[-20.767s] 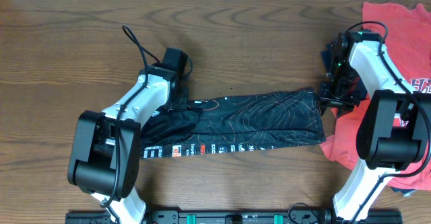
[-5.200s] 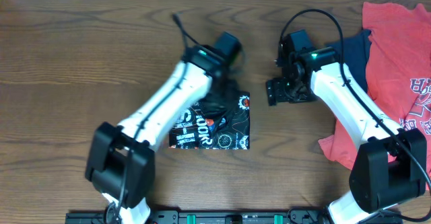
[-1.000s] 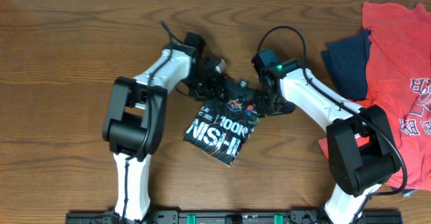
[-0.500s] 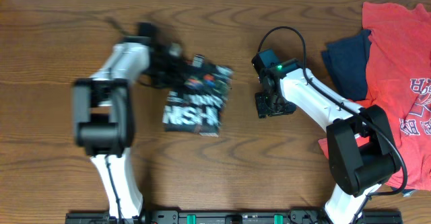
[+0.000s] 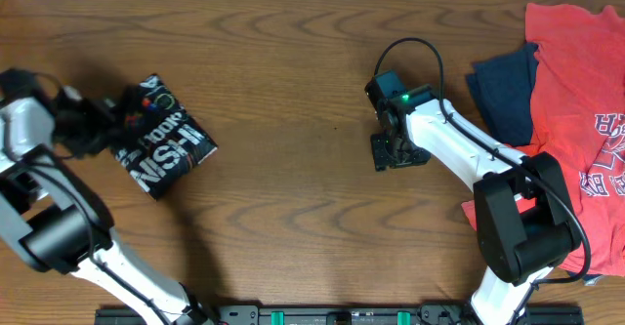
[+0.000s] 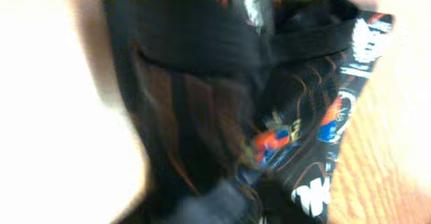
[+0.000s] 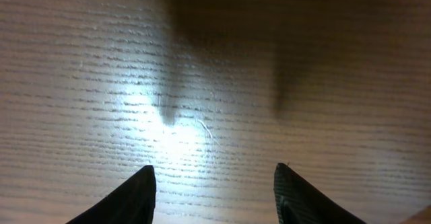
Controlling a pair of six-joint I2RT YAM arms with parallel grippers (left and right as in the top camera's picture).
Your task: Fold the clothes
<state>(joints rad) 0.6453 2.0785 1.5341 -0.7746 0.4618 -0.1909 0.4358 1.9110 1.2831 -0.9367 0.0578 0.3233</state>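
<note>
**Folded jersey on the left of the table, right end effector spread over bare wood**

From overhead, the shiny black sports jersey with white lettering and coloured logos point(image 5: 164, 138) lies as a folded, tilted packet far to the left of the brown wooden table point(image 5: 293, 71). The left end effector point(image 5: 103, 130) is at its left edge, but it is blurred there. The left wrist camera adds the thin orange-red lines on the dark fabric point(image 6: 222, 103), which fills only part of its frame. It is also smeared, so I cannot tell whether these jaws are spread or pinching the cloth.

The right end effector point(image 5: 395, 154) hovers near the table's middle, well apart from the jersey. Only its wrist view shows the two dark fingertips point(image 7: 128, 197) standing apart, with lit wood grain between them and nothing held.

Only the overhead view shows the red T-shirt with lettering point(image 5: 576, 91) and the plain navy garment point(image 5: 506, 91), which overlap at the right edge.
</note>
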